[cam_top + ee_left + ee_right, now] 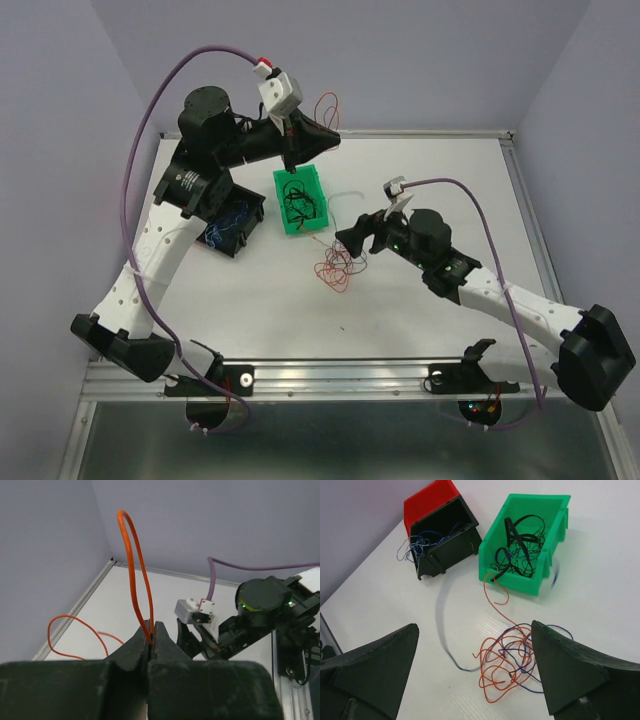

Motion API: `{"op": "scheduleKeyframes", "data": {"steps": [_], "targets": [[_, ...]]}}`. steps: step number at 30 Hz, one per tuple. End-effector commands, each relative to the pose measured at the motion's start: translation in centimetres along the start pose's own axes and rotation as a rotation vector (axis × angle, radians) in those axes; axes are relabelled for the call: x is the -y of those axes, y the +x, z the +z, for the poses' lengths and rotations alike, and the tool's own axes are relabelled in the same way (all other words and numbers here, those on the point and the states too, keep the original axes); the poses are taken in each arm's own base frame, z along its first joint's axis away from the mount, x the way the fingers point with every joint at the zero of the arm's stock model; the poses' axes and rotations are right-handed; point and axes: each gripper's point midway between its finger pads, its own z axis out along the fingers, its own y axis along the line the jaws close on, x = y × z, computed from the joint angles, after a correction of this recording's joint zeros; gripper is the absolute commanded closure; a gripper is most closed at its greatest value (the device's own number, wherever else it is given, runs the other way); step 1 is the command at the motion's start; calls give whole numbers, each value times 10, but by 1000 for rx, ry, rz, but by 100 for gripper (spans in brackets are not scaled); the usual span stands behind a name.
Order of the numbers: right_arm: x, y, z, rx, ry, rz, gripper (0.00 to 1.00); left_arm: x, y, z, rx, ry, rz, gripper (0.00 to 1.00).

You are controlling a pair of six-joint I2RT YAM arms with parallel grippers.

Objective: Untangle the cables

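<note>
- Left gripper (pixel 151 630): jaws pressed together, pinching a red cable (pixel 131 555) whose loop stands up above them, high over the table's far side.
- Right gripper (pixel 475 627): fingers spread wide, holding nothing, above the tangle of red and blue cables (pixel 507 662) lying on the white table (pixel 600 580).
- Beyond the tangle: a green bin (pixel 520 586) with black cables (pixel 520 545) in it.
- Beside that: a black bin (pixel 445 555) with blue cables (pixel 417 545) spilling out.

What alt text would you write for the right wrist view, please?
A loose tangle of red and blue cables lies on the white table below the open right gripper. Behind it, a green bin holds black cables, and a black bin holds blue cables.
</note>
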Motion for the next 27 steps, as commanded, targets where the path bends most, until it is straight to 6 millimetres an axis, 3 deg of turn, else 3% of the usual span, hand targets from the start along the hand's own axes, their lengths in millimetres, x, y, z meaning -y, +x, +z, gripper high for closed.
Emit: {"op": "scheduleKeyframes", "data": {"steps": [1, 3, 4, 8, 10, 11, 12, 13, 15, 17, 18, 20, 21, 23, 24, 27], "targets": [[-36, -38, 6, 186, -193, -24, 2, 25, -26, -12, 44, 86, -28, 100], [-43, -38, 9, 213, -239, -23, 2, 27, -30, -12, 53, 89, -46, 100], [-46, -26, 14, 176, -271, -25, 3, 28, -35, -13, 62, 87, -37, 100], [-47, 1, 28, 92, -304, 8, 19, 18, -48, -18, 78, 32, -11, 100], [-34, 11, 35, 68, -240, 37, 20, 3, -58, -27, 67, -63, 38, 100], [-27, 18, 39, 50, -204, 58, 19, -13, -50, -33, 21, -151, 49, 100], [-17, 23, 40, 37, -147, 72, 19, -26, -54, -47, 8, -221, 67, 100], [-14, 25, 40, 36, -129, 76, 19, -31, -46, -50, -22, -250, 69, 100], [-7, 27, 34, 44, -97, 82, 19, -59, -31, -83, -90, -420, 79, 100], [-6, 20, 27, 73, -82, 84, 19, -84, -3, -119, -184, -566, 121, 100], [-4, 17, 25, 86, -65, 91, 19, -94, 27, -129, -251, -598, 105, 100], [-4, 14, 22, 97, -62, 100, 19, -103, 47, -155, -321, -649, 155, 100], [-3, 12, 19, 105, -60, 102, 19, -114, 72, -176, -374, -680, 127, 100], [-3, 13, 17, 105, -59, 109, 19, -123, 90, -203, -427, -707, 159, 100], [-4, 13, 16, 106, -61, 111, 19, -129, 111, -224, -468, -721, 126, 100], [-5, 10, 13, 114, -66, 112, 19, -136, 135, -251, -530, -714, 167, 100]]}}
